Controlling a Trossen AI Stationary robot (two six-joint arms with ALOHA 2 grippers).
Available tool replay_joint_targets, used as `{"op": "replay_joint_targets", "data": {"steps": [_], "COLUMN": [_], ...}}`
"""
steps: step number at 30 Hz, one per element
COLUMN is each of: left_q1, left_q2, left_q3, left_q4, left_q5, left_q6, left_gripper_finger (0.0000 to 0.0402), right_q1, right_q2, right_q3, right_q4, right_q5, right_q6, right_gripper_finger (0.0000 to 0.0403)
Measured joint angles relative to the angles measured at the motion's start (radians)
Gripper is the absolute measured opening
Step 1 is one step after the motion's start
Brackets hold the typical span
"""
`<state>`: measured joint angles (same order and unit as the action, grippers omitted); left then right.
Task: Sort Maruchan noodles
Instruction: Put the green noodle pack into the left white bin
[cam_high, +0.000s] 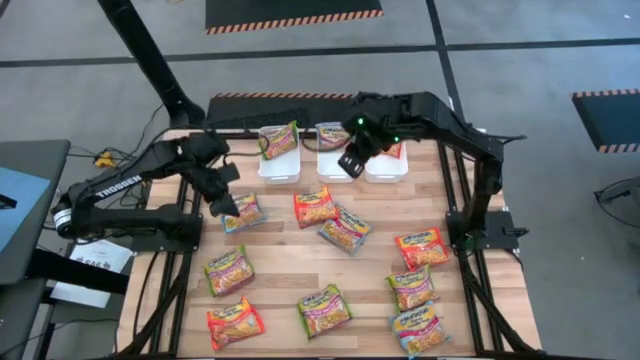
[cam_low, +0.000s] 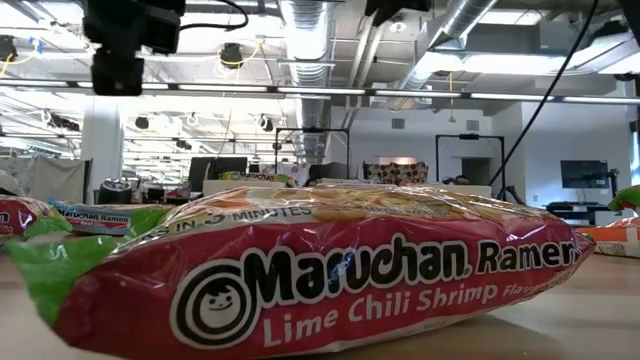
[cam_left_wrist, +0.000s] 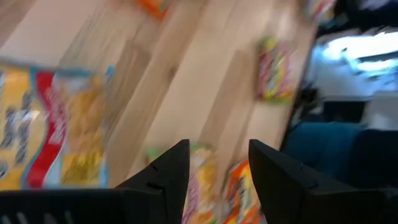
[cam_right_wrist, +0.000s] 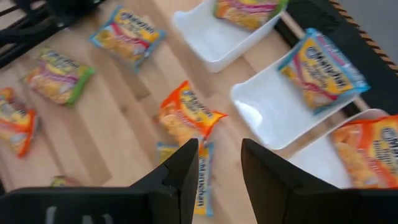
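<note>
Left arm bent in from the table's left edge, left gripper (cam_high: 224, 200) poised just above a blue-edged packet (cam_high: 244, 213) on the pale wooden table (cam_high: 290, 262); fingers (cam_left_wrist: 166, 171) parted with clear space between them, nothing held. Right arm reaching across from the right, elbow high, right gripper (cam_high: 352, 160) hanging over three white bins (cam_high: 279, 170) lined up along the far edge; fingers (cam_right_wrist: 180, 165) likewise apart, empty. Bins smooth, glossy, rectangular plastic with rounded corners: green-edged packet (cam_right_wrist: 247, 11) in the left one, blue-edged (cam_right_wrist: 321, 70) in the middle one, orange-edged (cam_right_wrist: 368, 149) in the right one. Tabletop of light planks with visible grain. Remaining Maruchan noodles (cam_high: 316, 206) scattered flat across the boards: crinkly, shiny rectangular wrappers with crimped ends, yellowish-pink centres, edges green, orange-red or blue. Closest to the low camera, a red-and-green packet (cam_low: 330, 275), puffed and glossy, lettered "Lime Chili Shrimp".
</note>
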<state>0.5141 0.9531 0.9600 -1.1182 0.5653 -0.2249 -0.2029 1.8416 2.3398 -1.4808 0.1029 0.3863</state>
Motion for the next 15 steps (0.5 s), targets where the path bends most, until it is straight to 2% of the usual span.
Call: {"op": "replay_joint_targets", "data": {"steps": [6,15], "left_q1": [-0.142,-0.36], "left_q2": [0.0,0.0], "left_q3": [0.0,0.0], "left_q4": [-0.058,-0.069], "left_q5": [-0.096,-0.299], "left_q6": [-0.066,-0.296], "left_gripper_finger": [0.0146,0.0145], "right_q1": [0.084,0.199], "right_q2": [0.011,0.011], "right_q3": [-0.001,-0.001], "right_q4": [0.0,0.003], "right_q5": [0.001,0.054], "right_q6": [0.06,0.162], "right_gripper_finger": [0.0145,0.0145]}}
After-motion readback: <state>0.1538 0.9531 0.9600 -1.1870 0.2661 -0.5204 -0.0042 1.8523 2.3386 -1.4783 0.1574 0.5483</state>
